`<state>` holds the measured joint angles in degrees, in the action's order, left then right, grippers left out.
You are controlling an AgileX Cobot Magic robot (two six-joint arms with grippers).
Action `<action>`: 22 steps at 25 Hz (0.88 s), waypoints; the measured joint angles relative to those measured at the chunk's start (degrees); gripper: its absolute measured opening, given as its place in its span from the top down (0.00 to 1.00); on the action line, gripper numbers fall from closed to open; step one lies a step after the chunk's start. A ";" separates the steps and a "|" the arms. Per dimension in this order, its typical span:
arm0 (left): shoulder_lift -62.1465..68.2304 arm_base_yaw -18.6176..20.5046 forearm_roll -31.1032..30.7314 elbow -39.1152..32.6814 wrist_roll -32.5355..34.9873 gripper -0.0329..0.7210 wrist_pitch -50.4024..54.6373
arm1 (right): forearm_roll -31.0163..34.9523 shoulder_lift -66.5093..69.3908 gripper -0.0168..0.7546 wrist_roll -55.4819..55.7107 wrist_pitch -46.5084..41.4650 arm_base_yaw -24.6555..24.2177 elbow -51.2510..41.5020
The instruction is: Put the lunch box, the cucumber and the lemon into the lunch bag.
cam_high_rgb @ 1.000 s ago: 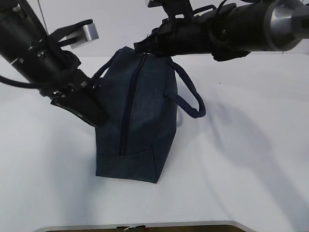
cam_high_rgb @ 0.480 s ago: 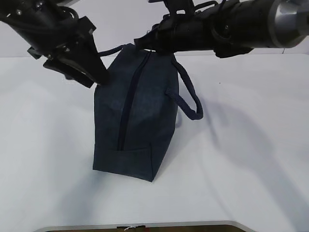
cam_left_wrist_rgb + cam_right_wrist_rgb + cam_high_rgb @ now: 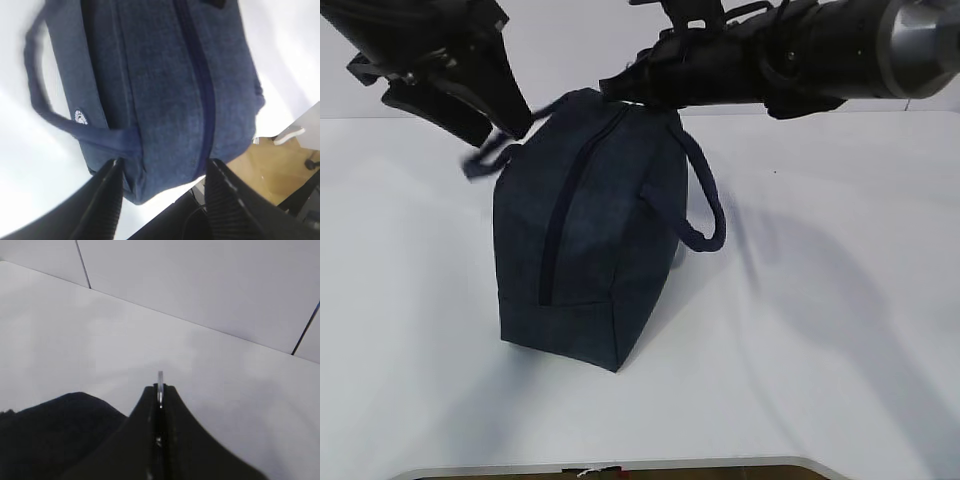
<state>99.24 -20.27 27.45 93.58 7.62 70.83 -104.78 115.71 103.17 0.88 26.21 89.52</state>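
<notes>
The dark navy lunch bag [image 3: 610,220] stands on the white table, its zipper [image 3: 565,220] closed along the top. My right gripper [image 3: 607,90] is at the bag's far top end, shut on the silver ring pull [image 3: 160,379]. My left gripper [image 3: 495,128] is open, raised above the bag's left side. The bag's left handle [image 3: 480,160] sticks out to the left beneath it; I cannot tell whether a finger touches the handle. The left wrist view shows the bag [image 3: 150,75], its white logo [image 3: 80,116] and the open gripper [image 3: 163,162]. The lunch box, cucumber and lemon are out of view.
The white table [image 3: 840,300] spreads round the bag, with its front edge [image 3: 620,466] at the bottom. The bag's right handle [image 3: 708,205] hangs loose. A pale wall stands behind. Wooden floor [image 3: 270,170] shows past the table edge.
My left gripper has risen and moved left, away from the bag's side. The bag has shifted and leaned left, and its left handle now sticks out to the left. The right gripper has stayed put.
</notes>
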 joint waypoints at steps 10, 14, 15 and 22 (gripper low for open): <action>-2.23 0.00 -0.61 0.28 -0.83 0.45 0.00 | 0.00 0.00 0.97 0.00 0.00 0.00 0.00; -0.84 0.00 -0.61 0.88 1.95 0.46 0.00 | 0.00 0.00 0.97 0.00 0.00 0.00 0.00; -0.23 0.00 -0.40 1.27 2.49 0.46 0.00 | 0.00 0.00 0.97 0.00 0.00 0.00 0.00; 5.35 0.00 -0.40 7.41 5.07 0.47 0.00 | 0.00 0.00 0.97 0.00 0.11 0.00 0.00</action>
<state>104.58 -20.27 27.05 101.00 12.68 70.83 -104.78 115.71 103.17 0.98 26.21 89.52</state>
